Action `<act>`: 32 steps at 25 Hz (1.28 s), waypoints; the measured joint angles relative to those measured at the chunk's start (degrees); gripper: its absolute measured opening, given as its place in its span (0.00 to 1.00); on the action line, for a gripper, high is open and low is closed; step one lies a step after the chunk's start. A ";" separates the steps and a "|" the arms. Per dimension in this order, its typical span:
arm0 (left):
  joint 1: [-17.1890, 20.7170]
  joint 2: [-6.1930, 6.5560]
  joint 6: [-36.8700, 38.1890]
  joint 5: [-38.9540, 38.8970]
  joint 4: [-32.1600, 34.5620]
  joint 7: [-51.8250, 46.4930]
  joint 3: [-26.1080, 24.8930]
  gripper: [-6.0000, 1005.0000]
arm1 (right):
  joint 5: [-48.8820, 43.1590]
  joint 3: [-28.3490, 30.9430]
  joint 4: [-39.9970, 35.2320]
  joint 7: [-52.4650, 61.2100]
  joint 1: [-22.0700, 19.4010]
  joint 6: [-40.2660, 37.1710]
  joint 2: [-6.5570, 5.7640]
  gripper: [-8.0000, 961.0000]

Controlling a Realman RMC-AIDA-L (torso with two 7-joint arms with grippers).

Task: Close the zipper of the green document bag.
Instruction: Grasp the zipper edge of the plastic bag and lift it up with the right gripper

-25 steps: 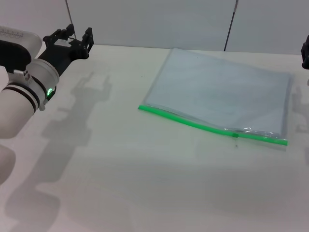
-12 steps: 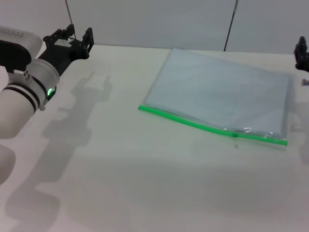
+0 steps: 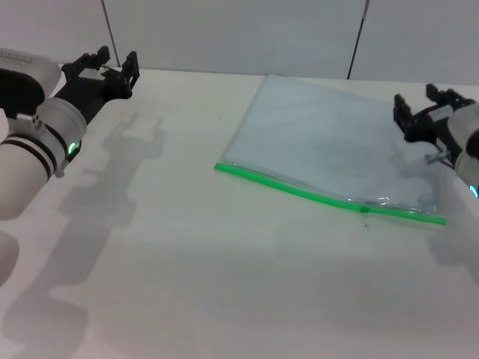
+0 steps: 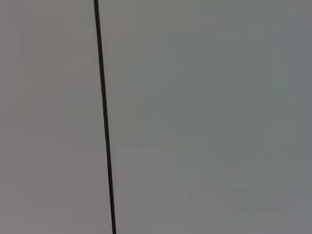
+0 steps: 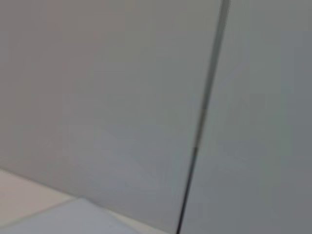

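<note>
Lying flat on the table (image 3: 187,284), the green document bag (image 3: 337,142) is presenting its zipper (image 3: 329,198) along the near edge, slider right of centre. The right end effector (image 3: 420,114), fingers apart, is hovering nearer, beyond that edge; the left end effector (image 3: 105,66), likewise apart, is sitting well away.

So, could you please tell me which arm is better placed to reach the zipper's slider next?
The right. The right gripper hangs with jaws open over the green document bag's right end, well back from the slider on the zipper. The left gripper sits far off at the table's back left corner.
</note>
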 joint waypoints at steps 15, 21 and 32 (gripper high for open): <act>0.19 0.22 1.60 0.04 0.99 0.00 0.00 0.48 | -19.95 0.96 -23.11 -0.79 -11.91 -12.92 -8.47 0.56; 0.19 0.23 2.12 0.08 0.98 0.00 0.00 0.48 | -27.87 4.87 -31.00 -1.04 -15.55 -23.34 -10.10 0.56; 0.48 0.23 2.13 0.09 0.97 0.00 -0.07 0.48 | -33.32 13.57 -42.22 -13.58 -20.81 -44.99 -7.35 0.56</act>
